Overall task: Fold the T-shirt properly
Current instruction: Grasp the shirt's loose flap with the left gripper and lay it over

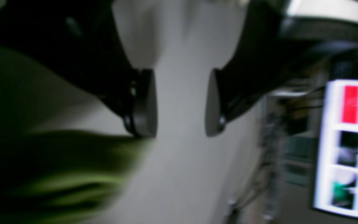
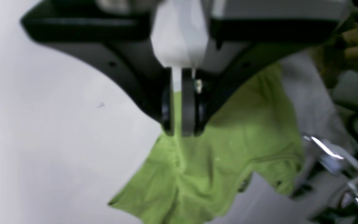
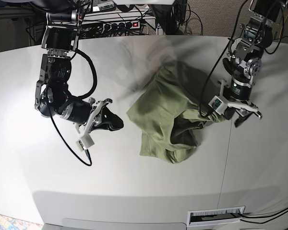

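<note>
The olive-green T-shirt (image 3: pixel 165 120) lies crumpled in a heap on the white table (image 3: pixel 134 187), right of centre. My left gripper (image 3: pixel 235 115) is at the shirt's right edge. In the left wrist view it (image 1: pixel 181 105) is open, with bare table between the pads and blurred shirt fabric (image 1: pixel 57 174) against the left pad (image 1: pixel 144 102). My right gripper (image 3: pixel 119 124) sits left of the shirt, apart from it. In the right wrist view it (image 2: pixel 182 130) is shut and empty, with the shirt (image 2: pixel 228 161) lying beyond its tips.
A power strip and cables (image 3: pixel 120 24) run along the table's back edge. A vent plate (image 3: pixel 216 216) sits at the front edge. A lit screen (image 1: pixel 350 146) stands off the table in the left wrist view.
</note>
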Controlling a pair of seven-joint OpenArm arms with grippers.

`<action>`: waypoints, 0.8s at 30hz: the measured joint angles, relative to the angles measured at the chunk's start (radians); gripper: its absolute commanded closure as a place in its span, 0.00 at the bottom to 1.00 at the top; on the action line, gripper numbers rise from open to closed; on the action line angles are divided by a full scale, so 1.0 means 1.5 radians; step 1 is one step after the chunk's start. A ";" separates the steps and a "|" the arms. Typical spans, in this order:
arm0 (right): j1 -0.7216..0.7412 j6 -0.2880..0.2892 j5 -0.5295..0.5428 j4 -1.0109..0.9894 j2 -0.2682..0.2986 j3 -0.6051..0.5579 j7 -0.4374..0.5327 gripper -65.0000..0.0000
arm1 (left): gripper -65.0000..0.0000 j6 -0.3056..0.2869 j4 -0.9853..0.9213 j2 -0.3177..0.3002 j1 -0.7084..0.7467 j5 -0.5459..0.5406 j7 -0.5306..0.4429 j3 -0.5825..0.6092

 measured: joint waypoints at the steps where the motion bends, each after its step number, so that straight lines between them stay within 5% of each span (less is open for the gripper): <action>1: 0.002 0.000 -0.012 0.000 0.000 0.000 0.009 0.93 | 0.57 0.009 0.010 -0.007 0.001 0.005 0.010 0.000; 8: 0.005 0.000 -0.095 0.000 -0.002 -0.001 0.101 0.93 | 0.58 0.052 0.108 -0.028 0.004 0.005 0.145 0.000; 11: 0.012 -0.001 -0.140 -0.001 -0.025 -0.001 0.123 0.93 | 0.61 0.062 0.184 -0.027 0.035 -0.117 0.150 0.000; 19: 0.075 0.001 -0.330 -0.001 -0.079 -0.114 0.179 1.00 | 1.00 0.058 0.305 0.023 0.108 -0.332 0.132 0.000; 24: 0.111 0.003 -0.426 -0.008 -0.081 -0.161 0.214 1.00 | 1.00 -0.008 0.304 0.061 0.136 -0.428 0.129 -0.003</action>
